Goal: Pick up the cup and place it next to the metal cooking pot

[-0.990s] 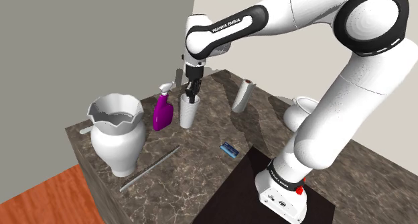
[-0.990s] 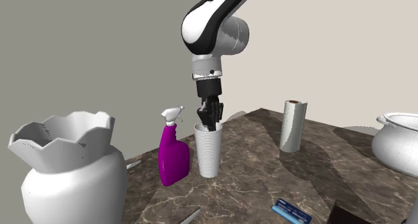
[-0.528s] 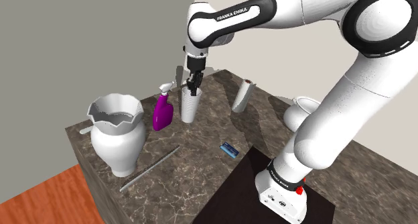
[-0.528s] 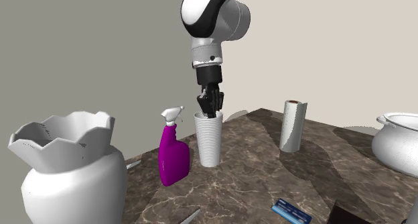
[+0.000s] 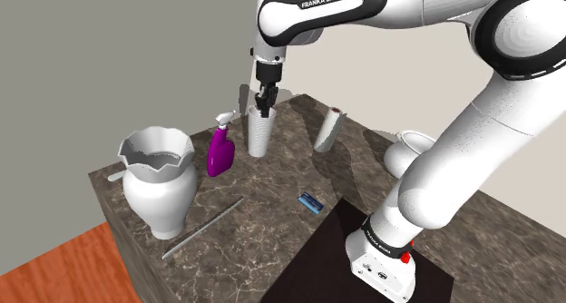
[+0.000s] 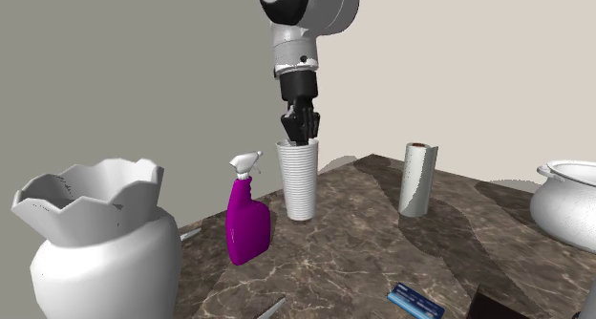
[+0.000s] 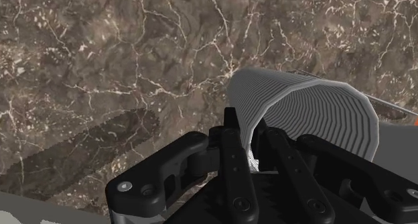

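Two fingers of my hand (image 6: 301,134) clamp the rim of the white ribbed cup (image 6: 302,183), holding it upright just above the dark marble surface (image 6: 363,260), beside the purple spray bottle (image 6: 246,222). The pale cooking pot (image 6: 570,207) stands well apart.

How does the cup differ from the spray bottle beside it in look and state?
The cup is white and ribbed with an open top; the spray bottle is purple with a white trigger head. The end effector grips the cup by its rim, while the spray bottle stands free on the dark veined counter. Both are upright.
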Robot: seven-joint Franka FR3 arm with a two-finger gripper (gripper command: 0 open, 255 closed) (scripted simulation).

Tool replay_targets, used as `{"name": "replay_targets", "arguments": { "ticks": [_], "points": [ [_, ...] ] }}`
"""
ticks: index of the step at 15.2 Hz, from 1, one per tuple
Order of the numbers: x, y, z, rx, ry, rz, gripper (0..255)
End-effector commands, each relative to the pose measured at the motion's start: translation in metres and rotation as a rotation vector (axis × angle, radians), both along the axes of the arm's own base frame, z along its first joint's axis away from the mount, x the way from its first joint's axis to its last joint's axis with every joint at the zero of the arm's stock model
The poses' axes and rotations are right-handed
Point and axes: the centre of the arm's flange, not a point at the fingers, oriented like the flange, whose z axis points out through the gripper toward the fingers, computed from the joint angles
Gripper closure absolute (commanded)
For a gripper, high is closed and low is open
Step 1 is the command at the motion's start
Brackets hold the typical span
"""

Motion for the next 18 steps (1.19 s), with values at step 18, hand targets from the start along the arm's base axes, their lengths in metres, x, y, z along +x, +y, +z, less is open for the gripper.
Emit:
{"name": "replay_targets", "arguments": {
  "ticks": [18],
  "points": [
    [0.001, 0.001, 0.100, 0.000, 0.000, 0.000, 255]
  ]
}}
